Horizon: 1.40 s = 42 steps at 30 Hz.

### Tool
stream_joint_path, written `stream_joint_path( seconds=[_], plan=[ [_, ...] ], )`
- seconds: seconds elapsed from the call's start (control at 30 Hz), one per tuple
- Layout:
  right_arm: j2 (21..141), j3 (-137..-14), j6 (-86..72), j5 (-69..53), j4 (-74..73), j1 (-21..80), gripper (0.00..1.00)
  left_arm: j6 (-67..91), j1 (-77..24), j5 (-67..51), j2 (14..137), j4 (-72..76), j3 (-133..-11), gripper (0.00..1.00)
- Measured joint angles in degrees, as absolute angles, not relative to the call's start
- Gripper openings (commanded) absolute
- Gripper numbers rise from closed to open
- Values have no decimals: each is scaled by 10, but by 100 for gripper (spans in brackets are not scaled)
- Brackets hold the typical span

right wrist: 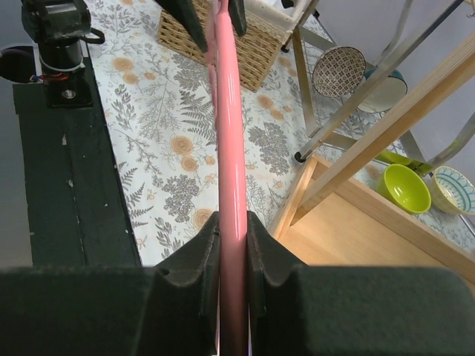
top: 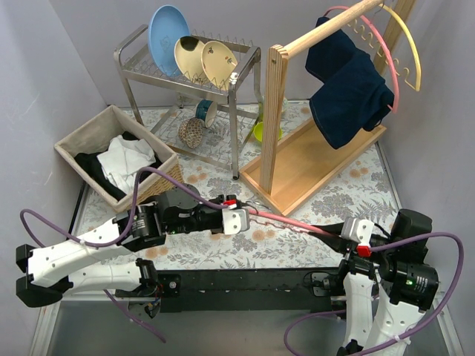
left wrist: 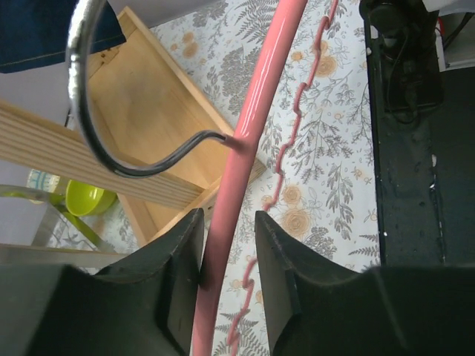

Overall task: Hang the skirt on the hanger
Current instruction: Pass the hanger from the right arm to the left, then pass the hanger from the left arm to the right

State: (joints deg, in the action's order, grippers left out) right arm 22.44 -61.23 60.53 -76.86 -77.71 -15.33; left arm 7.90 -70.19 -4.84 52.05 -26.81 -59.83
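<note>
A pink hanger lies level well above the table between my two grippers. My right gripper is shut on its thick bar, both pads pressed against it. My left gripper straddles the bar just below the metal hook. One finger touches the bar and the other stands a little off it, so the left gripper is open. A navy garment hangs on the wooden rack. White and black cloths lie in the basket. Which one is the skirt I cannot tell.
The wicker basket stands at the left. Behind it is a metal dish rack with plates. The wooden rack's post and tray base stand close behind the hanger. A yellow hanger hangs on the rack. A green bowl sits beyond.
</note>
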Motion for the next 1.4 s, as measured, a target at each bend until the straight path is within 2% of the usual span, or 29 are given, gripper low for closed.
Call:
stream_joint_path(
  seconds=[0.07,0.1,0.23,0.27,0.3,0.37,0.4,0.53,0.63,0.8,1.0,1.13,1.4],
  plan=[
    [225,-606,610,-769,-778,-153,1,84,-696,-57,533,-269,-602,12],
    [225,-602,613,-769,-779,-152,1,89,-693,-61,538,-269,-602,0],
    [236,-592,622,-756,-776,-153,1,111,-691,-81,544,-294,-603,0],
    [242,-591,623,-758,-775,-153,5,120,-690,-84,544,-292,-602,0],
    [249,-591,624,-759,-773,-152,20,135,-690,-86,540,-289,-600,0],
    [261,-590,621,-766,-764,-149,39,162,-690,-85,526,-279,-588,0],
    [266,-589,615,-769,-760,-148,60,175,-690,-85,519,-272,-581,0],
    [293,-588,576,-773,-711,-149,81,237,-691,-76,467,-285,-536,0],
    [309,-590,539,-767,-677,-148,93,263,-690,-69,434,-294,-522,0],
    [312,-615,404,-714,-560,-148,95,275,-691,-22,353,-304,-498,0],
    [323,-699,252,-629,-427,-149,95,276,-691,88,266,-329,-497,0],
    [328,-714,209,-639,-386,-149,95,288,-691,143,265,-363,-514,0],
    [326,-668,205,-711,-395,-149,95,366,-691,288,233,-401,-568,0]
  ],
)
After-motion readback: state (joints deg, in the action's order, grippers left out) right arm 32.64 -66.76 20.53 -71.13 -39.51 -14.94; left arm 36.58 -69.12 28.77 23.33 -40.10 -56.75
